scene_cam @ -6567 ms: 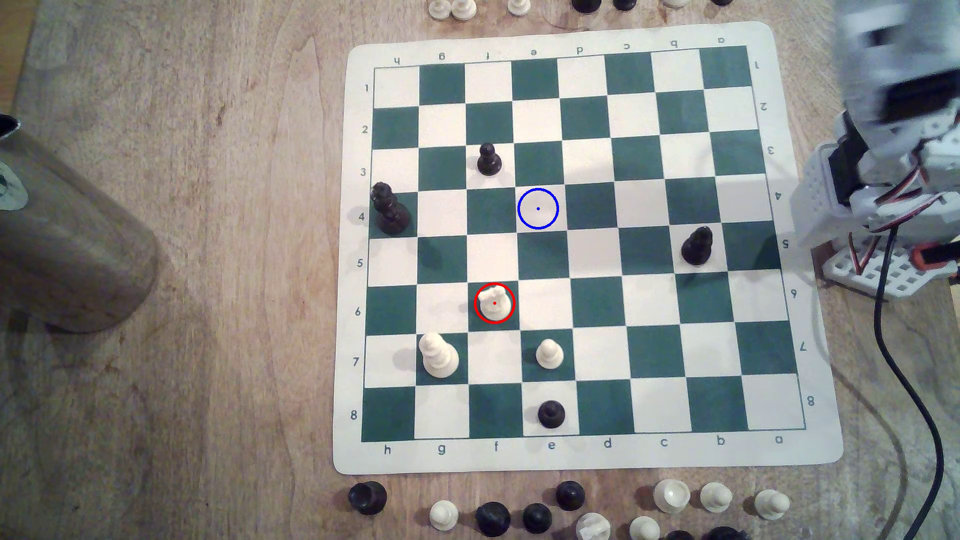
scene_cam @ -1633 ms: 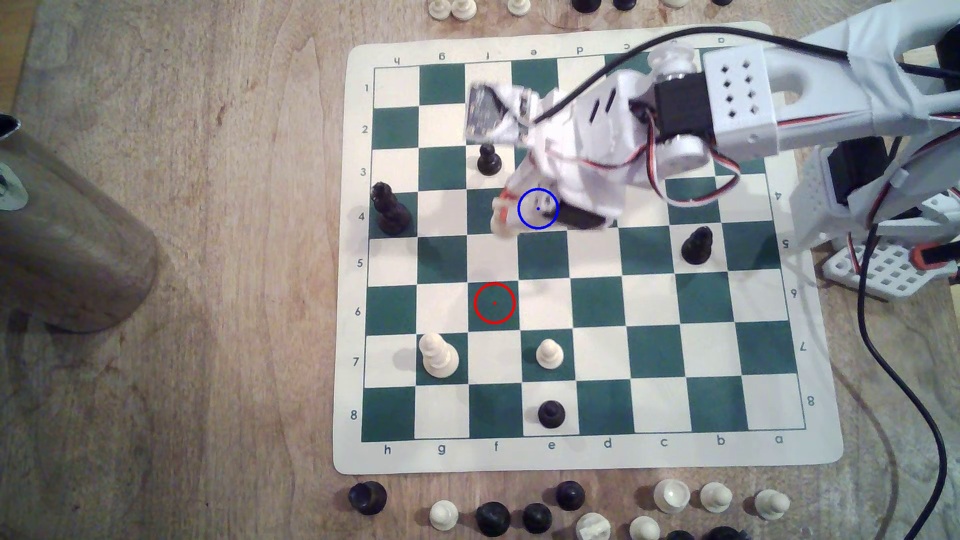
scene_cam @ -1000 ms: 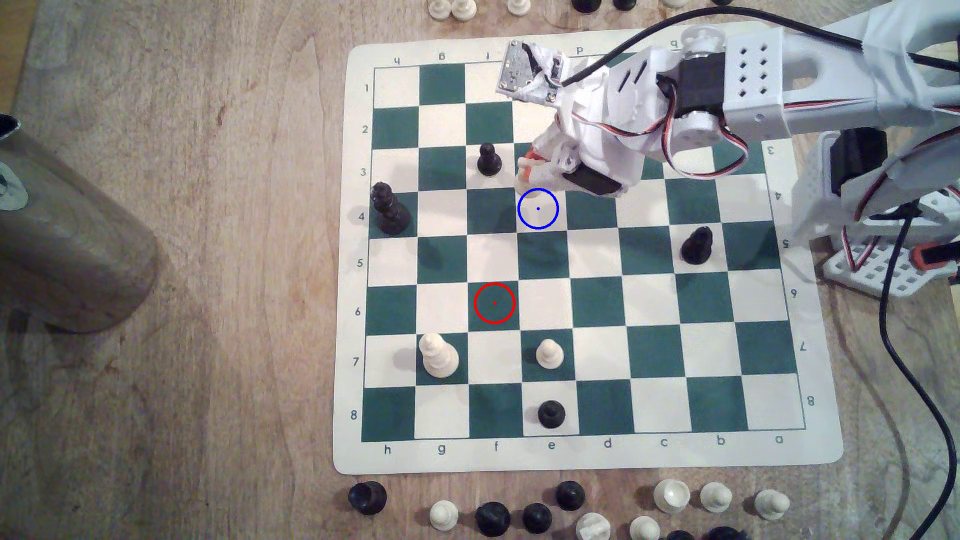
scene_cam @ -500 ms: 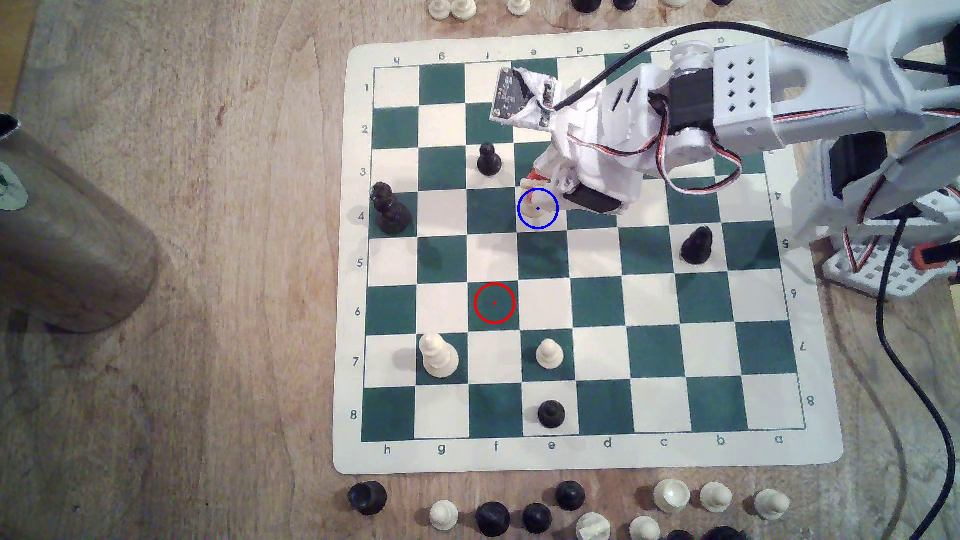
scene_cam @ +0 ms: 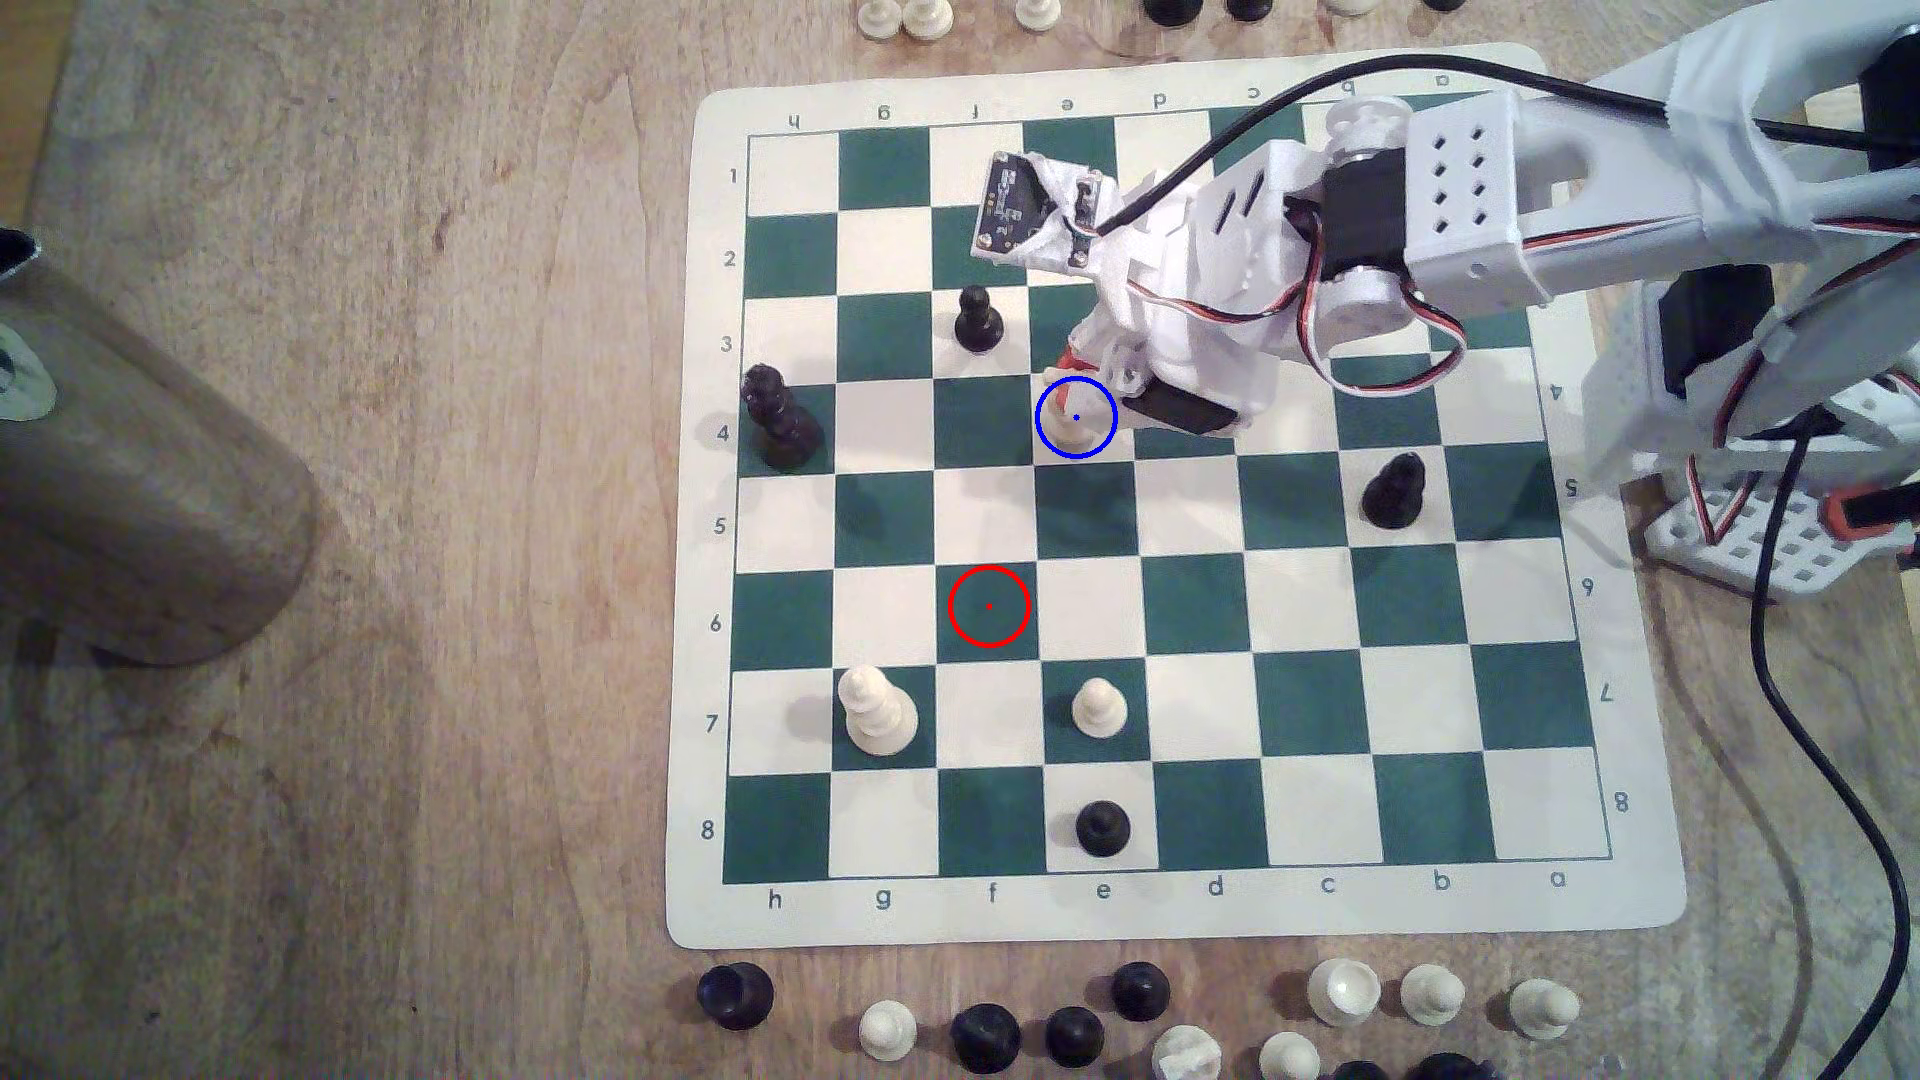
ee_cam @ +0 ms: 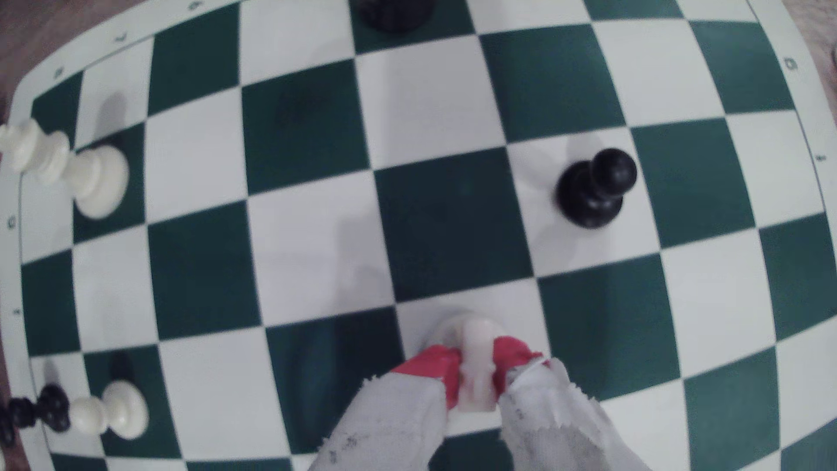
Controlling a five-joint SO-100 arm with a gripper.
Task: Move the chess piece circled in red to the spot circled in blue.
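Jaws pinching white knight (ee_cam: 475,362) on blue-ringed square (scene_cam: 1093,441), black pawn (scene_cam: 978,319) diagonally near.

Exterior view overhead on the board (scene_cam: 1195,914) — wrist view close, angled down.

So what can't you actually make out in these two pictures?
- Whether the short cream-white knight, between the gripper's red fingertips, touches the blue-ringed white square: the fingers cover it in the wrist view.
- The knight's top in the exterior view: the arm hides it.
- The black piece at the top: cropped by the wrist view's edge.
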